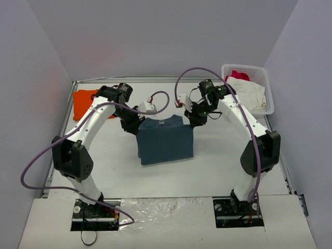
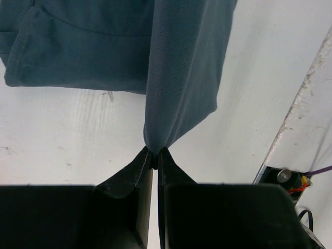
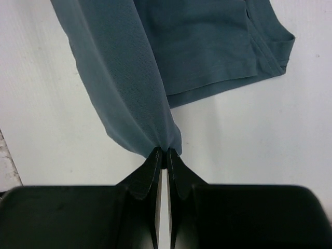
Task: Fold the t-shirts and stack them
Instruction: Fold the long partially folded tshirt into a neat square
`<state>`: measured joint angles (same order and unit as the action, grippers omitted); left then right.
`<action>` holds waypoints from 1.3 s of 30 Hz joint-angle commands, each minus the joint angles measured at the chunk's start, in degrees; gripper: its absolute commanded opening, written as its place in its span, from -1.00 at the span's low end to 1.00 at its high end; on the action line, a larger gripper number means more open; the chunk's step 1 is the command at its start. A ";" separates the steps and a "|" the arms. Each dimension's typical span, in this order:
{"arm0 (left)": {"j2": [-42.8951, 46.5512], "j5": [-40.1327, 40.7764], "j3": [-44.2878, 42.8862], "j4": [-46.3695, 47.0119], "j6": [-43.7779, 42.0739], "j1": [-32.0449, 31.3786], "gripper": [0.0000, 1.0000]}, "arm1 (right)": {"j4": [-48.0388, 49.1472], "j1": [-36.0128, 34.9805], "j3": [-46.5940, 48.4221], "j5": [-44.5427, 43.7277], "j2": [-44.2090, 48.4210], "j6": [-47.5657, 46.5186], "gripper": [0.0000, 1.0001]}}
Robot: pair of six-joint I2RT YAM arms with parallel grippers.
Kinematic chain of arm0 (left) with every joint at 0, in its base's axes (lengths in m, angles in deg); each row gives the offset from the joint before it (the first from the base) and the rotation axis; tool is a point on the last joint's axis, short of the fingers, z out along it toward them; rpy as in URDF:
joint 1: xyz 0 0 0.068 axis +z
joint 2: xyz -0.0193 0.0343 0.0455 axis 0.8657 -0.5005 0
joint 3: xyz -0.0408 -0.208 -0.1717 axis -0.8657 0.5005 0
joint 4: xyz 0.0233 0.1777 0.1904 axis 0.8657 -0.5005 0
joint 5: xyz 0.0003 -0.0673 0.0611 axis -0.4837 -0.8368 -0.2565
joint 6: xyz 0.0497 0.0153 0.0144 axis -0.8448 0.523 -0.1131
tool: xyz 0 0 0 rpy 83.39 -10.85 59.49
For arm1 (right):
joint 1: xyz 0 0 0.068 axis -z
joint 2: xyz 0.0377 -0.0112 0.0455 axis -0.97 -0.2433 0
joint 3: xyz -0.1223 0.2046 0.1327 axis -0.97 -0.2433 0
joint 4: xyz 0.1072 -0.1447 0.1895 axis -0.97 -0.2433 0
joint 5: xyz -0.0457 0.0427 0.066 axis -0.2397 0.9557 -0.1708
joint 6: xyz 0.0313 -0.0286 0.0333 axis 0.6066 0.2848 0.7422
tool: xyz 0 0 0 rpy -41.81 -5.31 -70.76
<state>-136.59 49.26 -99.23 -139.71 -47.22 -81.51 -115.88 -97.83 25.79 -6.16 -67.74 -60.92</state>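
Note:
A dark slate-blue t-shirt (image 1: 165, 141) lies partly folded in the middle of the table. My left gripper (image 1: 136, 126) is shut on its far left corner, and the cloth (image 2: 181, 78) hangs stretched from the fingertips (image 2: 156, 152). At the far right corner my right gripper (image 1: 194, 119) is shut on the same t-shirt, whose cloth (image 3: 124, 88) is drawn up in a taut fold from that gripper (image 3: 165, 152). Both corners are lifted off the table. An orange t-shirt (image 1: 83, 102) lies at the far left, partly behind my left arm.
A white basket (image 1: 249, 88) at the far right holds a red-pink garment (image 1: 237, 75) and a white garment (image 1: 250, 95). A metal rail (image 1: 66, 114) runs along the table's left edge. Purple cables loop over both arms.

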 commanded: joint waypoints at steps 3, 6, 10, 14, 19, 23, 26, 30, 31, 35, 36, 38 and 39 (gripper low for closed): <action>-6.90 0.89 -7.35 -0.23 -2.78 3.61 -0.95 | -0.87 3.27 9.46 0.46 -8.51 -2.60 -1.00; -13.22 0.53 -14.29 -1.37 -3.23 5.63 -0.95 | -1.05 4.24 16.32 0.55 -15.10 -2.69 -1.00; -21.66 2.55 -22.73 0.38 -2.00 7.30 -0.94 | -0.88 4.60 24.58 1.51 -25.28 -2.96 -1.00; -25.63 8.08 -22.92 12.03 4.57 8.09 -0.48 | -0.44 5.21 35.12 3.44 -36.37 1.16 -0.18; -23.63 10.11 -19.24 21.46 11.35 8.18 0.60 | 4.55 5.39 37.35 3.19 -39.21 6.62 0.46; -16.16 9.59 -13.44 27.18 13.12 8.09 0.76 | 8.70 5.30 29.18 2.48 -32.01 8.12 0.55; -9.48 11.68 -9.57 29.29 13.47 8.27 0.79 | 9.50 5.13 24.08 1.43 -26.21 8.21 0.58; 0.79 16.44 -0.01 35.27 18.47 8.97 0.89 | 9.67 3.72 18.81 -1.82 -17.52 9.43 0.60; 1.86 16.62 1.15 35.63 20.74 9.75 0.89 | 10.46 3.02 16.71 -4.87 -16.10 10.31 0.60; 3.99 13.21 5.02 32.91 27.60 13.61 0.89 | 13.00 -6.09 11.08 -16.83 -8.55 13.65 0.63; 3.90 13.19 5.73 32.56 29.19 14.67 0.89 | 13.01 -8.30 9.84 -19.20 -7.74 14.18 0.63; 3.20 11.71 7.14 30.80 32.09 18.79 0.89 | 15.38 -12.34 6.60 -25.88 -6.69 16.90 0.64; 2.24 8.56 7.40 30.28 33.32 20.64 0.89 | 15.99 -16.46 5.80 -28.00 -6.68 17.43 0.64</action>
<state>-131.56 61.48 -94.03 -106.71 -21.45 -65.64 -100.78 -106.73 35.40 -23.52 -74.91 -47.32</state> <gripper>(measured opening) 0.944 0.817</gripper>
